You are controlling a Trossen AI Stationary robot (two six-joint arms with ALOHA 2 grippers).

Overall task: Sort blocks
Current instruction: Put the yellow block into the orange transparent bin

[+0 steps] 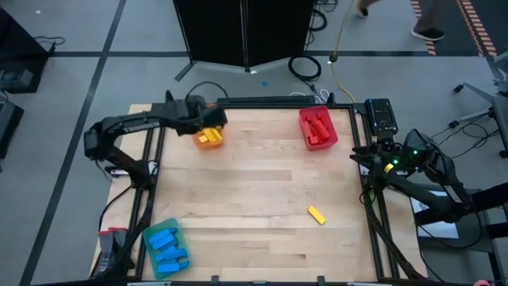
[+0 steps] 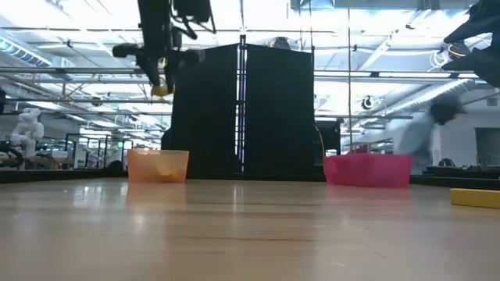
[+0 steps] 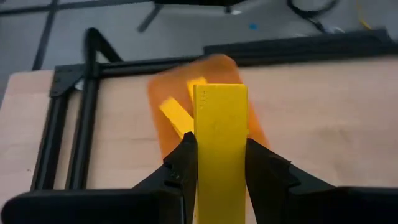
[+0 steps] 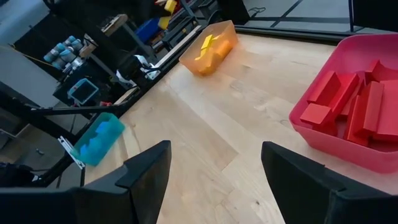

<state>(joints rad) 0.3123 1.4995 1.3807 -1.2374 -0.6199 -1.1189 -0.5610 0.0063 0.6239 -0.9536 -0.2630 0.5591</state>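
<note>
Up at about eleven o'clock on the table, your left gripper hangs above the orange tray, its fingers clenched on a yellow block held lengthwise over the yellow pieces already lying in that tray. At three o'clock, off the table's right edge, your right gripper waits with its jaws spread wide and nothing between them. You have red blocks filling the red tray at one o'clock, blue blocks in the green tray at seven o'clock, and one loose yellow block lying alone on the wood at about five o'clock.
</note>
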